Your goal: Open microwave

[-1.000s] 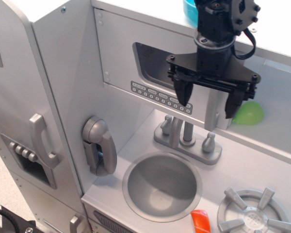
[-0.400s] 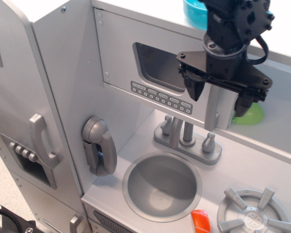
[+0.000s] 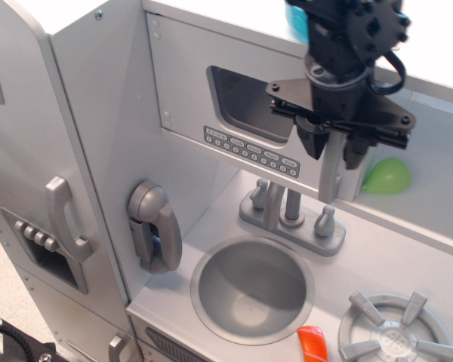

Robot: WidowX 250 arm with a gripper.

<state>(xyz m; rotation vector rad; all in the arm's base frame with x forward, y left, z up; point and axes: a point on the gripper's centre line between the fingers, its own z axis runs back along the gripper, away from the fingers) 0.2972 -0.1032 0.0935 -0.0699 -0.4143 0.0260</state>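
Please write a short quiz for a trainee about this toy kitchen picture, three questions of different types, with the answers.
1. True or false: the gripper has its fingers on either side of the microwave door's handle.
2. What green object lies right of the handle? A) a cup B) a lime-like toy C) a sponge
3. Fill in: below the microwave stands a faucet over the ____.

Key: 1 true; 2 B, the green toy; 3 sink.
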